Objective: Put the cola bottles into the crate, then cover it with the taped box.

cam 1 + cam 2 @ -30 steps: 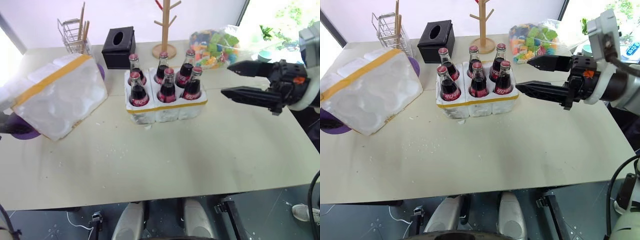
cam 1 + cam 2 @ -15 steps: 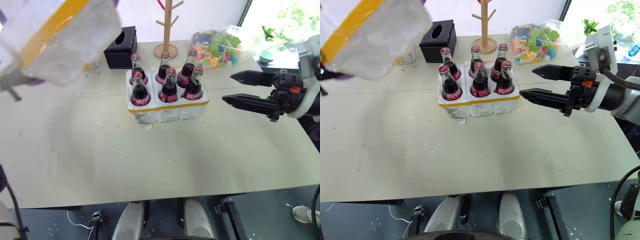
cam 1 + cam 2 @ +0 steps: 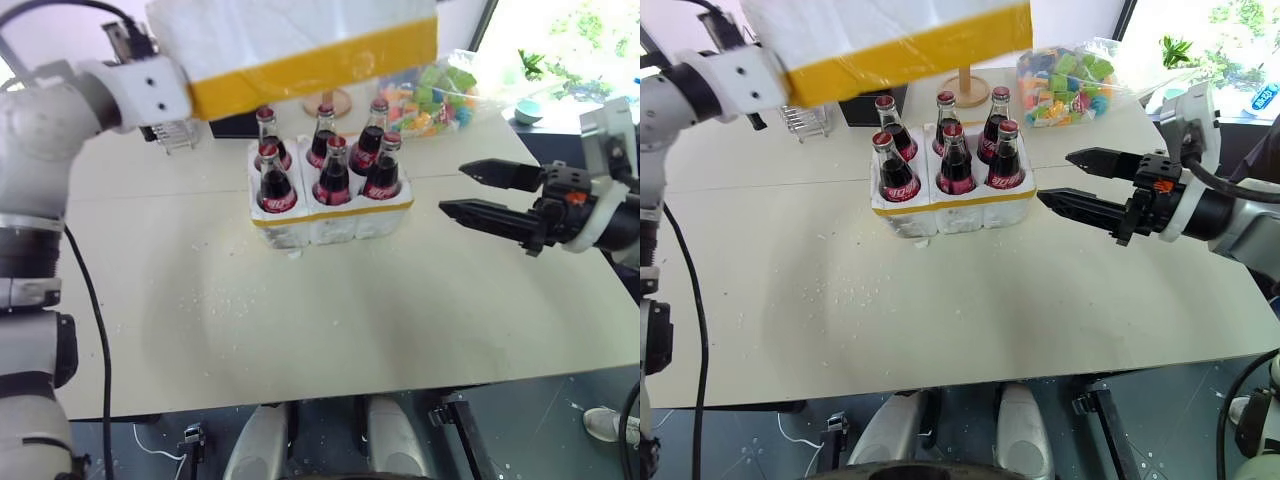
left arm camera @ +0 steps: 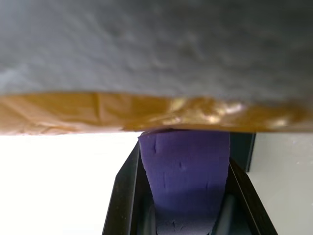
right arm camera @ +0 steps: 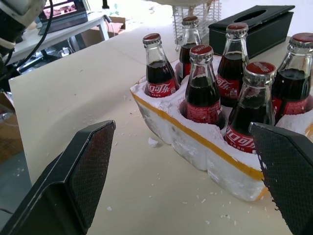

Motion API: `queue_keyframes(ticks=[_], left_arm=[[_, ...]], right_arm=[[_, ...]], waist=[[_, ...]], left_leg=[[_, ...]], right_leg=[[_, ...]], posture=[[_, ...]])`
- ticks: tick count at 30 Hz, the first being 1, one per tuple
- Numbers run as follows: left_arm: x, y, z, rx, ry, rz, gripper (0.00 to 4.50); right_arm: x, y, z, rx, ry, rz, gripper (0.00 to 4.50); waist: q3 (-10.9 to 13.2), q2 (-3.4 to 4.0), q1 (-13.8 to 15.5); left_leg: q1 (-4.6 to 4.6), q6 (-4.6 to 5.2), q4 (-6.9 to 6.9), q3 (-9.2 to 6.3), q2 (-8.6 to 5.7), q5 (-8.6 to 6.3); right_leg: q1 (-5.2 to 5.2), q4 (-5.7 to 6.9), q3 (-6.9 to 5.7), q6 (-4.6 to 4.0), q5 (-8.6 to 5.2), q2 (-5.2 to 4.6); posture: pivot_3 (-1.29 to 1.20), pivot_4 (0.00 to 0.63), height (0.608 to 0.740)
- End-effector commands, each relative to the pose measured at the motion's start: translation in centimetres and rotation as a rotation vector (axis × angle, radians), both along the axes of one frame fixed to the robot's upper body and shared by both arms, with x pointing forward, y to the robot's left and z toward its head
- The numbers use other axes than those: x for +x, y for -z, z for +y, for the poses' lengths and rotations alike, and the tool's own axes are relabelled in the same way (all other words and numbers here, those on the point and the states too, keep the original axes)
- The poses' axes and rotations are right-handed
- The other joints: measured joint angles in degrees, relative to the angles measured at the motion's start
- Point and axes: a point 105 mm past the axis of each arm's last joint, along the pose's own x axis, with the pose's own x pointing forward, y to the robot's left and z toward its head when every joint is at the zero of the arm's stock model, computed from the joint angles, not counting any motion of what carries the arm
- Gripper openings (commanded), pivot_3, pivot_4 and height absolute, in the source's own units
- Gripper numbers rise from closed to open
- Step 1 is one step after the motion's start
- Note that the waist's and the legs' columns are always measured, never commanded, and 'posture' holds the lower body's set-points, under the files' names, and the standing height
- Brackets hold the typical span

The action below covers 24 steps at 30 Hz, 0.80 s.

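From the head, the taped box (image 3: 300, 40) hung above the six cola bottles (image 3: 330, 160) standing in the crate (image 3: 330, 215). Left wrist: left gripper (image 4: 183, 196) pinched the box. Right wrist: right gripper (image 5: 190, 181) gaped wide beside the crate.

The crate (image 3: 330, 215) sat on the tabletop (image 3: 300, 320), toward its far side, with all six cola bottles (image 3: 332, 170) standing in its wells, in two rows of three. The taped box (image 3: 300, 40) hung in the air above and slightly behind the crate, clear of the bottle caps, carried from its left end by the left hand (image 4: 183, 186). The right hand (image 3: 470, 192) hovered to the right of the crate, higher than it and apart from it. Behind the crate stood a tissue box (image 3: 855, 100), a wire rack (image 3: 805, 118) to its left, a wooden peg stand (image 3: 333, 100), and a bag of toy blocks (image 3: 1075, 75) at the far right.
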Motion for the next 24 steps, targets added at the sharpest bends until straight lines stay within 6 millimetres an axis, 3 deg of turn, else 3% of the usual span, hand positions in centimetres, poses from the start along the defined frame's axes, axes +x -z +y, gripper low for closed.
queue_keyframes(ticks=[1, 6, 10, 15, 19, 24], left_arm=[[-0.3, 0.1, -0.3, 0.118, -0.064, -0.112, 0.6], [-0.5, 3.3, -1.4, 0.216, -0.071, -0.128, 0.6], [-0.4, 4.4, -2.7, 0.216, -0.053, -0.147, 0.6], [-0.5, 4.1, -3.6, 0.215, -0.04, -0.165, 0.6], [-1.0, 3.3, -3.5, 0.322, -0.046, -0.198, 0.6], [-1.5, 3.0, -4.5, 0.276, -0.02, -0.196, 0.6]], right_arm=[[-0.8, -1.3, -0.2, 0.018, 0.012, -0.068, 4.5], [-0.8, -1.3, -0.3, 0.032, 0.033, -0.069, 4.5], [-0.7, -1.3, -0.4, 0.037, 0.044, -0.072, 4.5], [-0.5, -1.2, -0.5, 0.037, 0.058, -0.074, 4.5], [-0.3, -1.2, -0.6, 0.039, 0.069, -0.081, 4.5], [-0.2, -1.0, -0.6, 0.041, 0.07, -0.077, 4.5]], waist=[[0.0, 0.0, 0.08], [-0.01, -0.01, 0.2], [-0.02, -0.04, 0.71], [-0.03, -0.03, 1.55], [-0.03, -0.03, 1.49], [-0.03, -0.03, 1.58]], left_leg=[[0.03, 0.0, 0.0, 0.01, 0.0, 0.0], [0.1, 0.0, 0.02, 0.0, 0.0, 0.0], [0.13, 0.0, 0.04, -0.05, 0.0, 0.0], [0.2, 0.0, 0.08, -0.03, 0.0, 0.0], [0.21, 0.0, 0.08, -0.03, 0.0, 0.0], [0.26, 0.0, 0.08, -0.06, 0.0, 0.0]], right_leg=[[0.03, -0.01, 0.0, 0.0, 0.0, 0.0], [0.1, -0.01, 0.01, 0.0, 0.0, -0.01], [0.2, -0.04, -0.01, 0.0, 0.0, -0.01], [0.29, -0.07, -0.01, 0.0, 0.0, -0.01], [0.3, -0.08, -0.02, 0.0, 0.0, -0.01], [0.39, -0.11, -0.03, 0.0, 0.0, -0.01]], posture=[[0.0, 0.15, 0.74], [0.0, 0.15, 0.74], [0.0, 0.15, 0.74], [0.0, 0.15, 0.74], [0.0, 0.15, 0.74], [0.0, 0.15, 0.74]])
